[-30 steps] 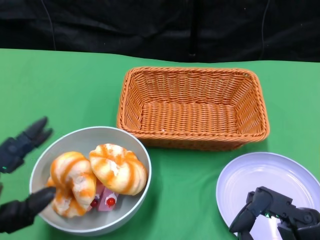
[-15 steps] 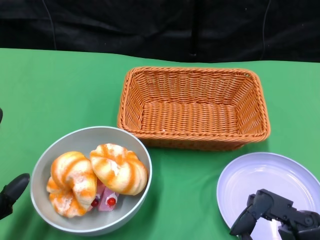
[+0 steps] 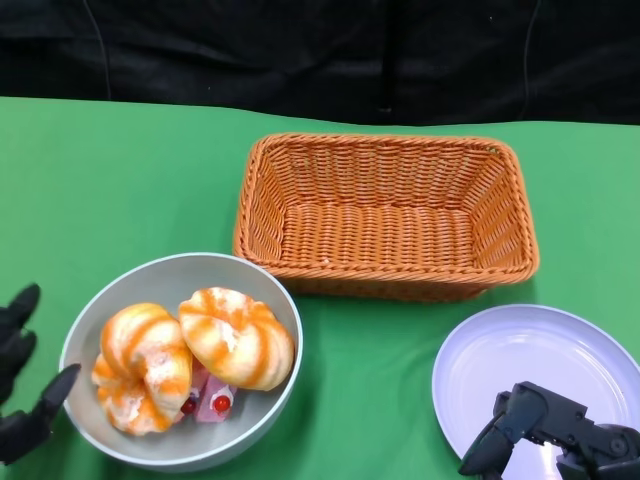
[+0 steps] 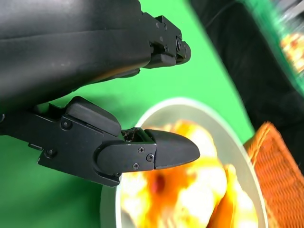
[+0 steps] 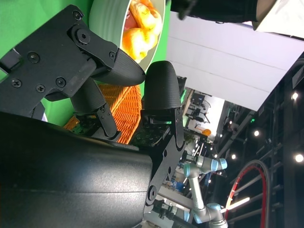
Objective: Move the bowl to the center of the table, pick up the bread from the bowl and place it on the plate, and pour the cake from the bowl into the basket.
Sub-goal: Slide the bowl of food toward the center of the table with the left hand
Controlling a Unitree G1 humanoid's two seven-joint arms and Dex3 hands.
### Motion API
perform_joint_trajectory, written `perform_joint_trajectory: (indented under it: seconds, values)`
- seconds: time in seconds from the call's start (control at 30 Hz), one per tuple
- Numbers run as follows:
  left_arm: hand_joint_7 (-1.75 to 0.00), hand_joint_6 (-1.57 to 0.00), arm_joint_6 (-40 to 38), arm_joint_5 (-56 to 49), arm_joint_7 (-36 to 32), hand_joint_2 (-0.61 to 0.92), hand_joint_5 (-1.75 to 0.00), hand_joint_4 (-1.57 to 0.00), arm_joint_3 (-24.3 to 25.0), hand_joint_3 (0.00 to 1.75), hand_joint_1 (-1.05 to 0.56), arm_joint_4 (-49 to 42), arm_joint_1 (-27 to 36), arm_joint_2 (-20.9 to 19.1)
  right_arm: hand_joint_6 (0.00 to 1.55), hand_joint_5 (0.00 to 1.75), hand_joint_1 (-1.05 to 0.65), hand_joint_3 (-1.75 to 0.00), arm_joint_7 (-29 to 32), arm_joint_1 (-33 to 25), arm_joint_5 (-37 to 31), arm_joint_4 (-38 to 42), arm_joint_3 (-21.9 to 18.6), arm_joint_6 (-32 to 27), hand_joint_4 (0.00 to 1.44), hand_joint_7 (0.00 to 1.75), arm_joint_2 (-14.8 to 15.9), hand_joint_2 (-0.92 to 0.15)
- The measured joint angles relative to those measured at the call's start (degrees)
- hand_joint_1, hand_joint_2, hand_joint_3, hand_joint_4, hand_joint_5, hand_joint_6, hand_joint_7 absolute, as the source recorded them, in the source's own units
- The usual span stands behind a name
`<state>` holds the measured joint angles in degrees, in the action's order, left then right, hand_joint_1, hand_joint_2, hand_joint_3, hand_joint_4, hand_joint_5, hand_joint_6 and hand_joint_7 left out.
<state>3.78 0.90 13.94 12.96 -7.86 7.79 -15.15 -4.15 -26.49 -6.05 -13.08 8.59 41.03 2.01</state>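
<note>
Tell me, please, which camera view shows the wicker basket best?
The head view: the whole basket shows from above, its rim complete and its inside bare. The right wrist view catches only a strip of orange weave behind the right hand's fingers. The left wrist view shows just a blurred corner at the picture's edge.

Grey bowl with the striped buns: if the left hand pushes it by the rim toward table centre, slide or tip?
Probably slides: the round grey bowl looks wide and low on the flat green tablecloth. Tipping seems unlikely, though the orange-striped bread buns sit down inside the bowl and may shift. The cloth could drag or bunch. The left hand sits beside the rim, holding nothing.
</note>
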Motion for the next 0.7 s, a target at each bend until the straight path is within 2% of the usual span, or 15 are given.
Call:
perform_joint_trajectory:
  seconds: [0.17, 0.37, 0.53, 0.7]
  values:
    - [-0.01, -0.10, -13.92, 6.14, 1.94, 0.92, 0.00, -0.10, -0.69, 0.50, -0.85, 3.26, -1.51, 0.34, 0.69, 1.68, -0.28, -1.25, -0.01, -0.01, 0.01, -0.08, 0.21, 0.00, 0.80, 1.38, 0.00, -0.42]
    - [-0.01, -0.10, -25.40, 14.54, 4.26, 0.92, -0.01, -0.07, -0.22, 0.45, -0.83, 8.21, -2.52, 0.77, 0.69, 1.71, -0.29, -1.24, 0.00, 0.00, 0.01, -0.10, 0.34, -0.03, 0.79, 1.38, 0.00, -0.43]
    - [0.00, -0.09, -32.68, 19.86, 4.55, 0.92, -0.01, -0.06, 0.36, 0.45, -0.79, 12.33, -2.39, 1.20, 0.68, 1.71, -0.28, -1.22, 0.00, 0.00, 0.00, -0.25, 0.38, -0.05, 0.79, 1.39, 0.00, -0.44]
    - [0.00, -0.06, -35.87, 21.53, 4.49, 0.92, 0.00, -0.02, -0.64, 0.49, -0.76, 16.23, -2.30, 2.14, 0.68, 1.73, -0.27, -1.25, 0.00, -0.10, -0.04, -0.45, 0.46, -0.05, 0.79, 1.39, 0.00, -0.43]
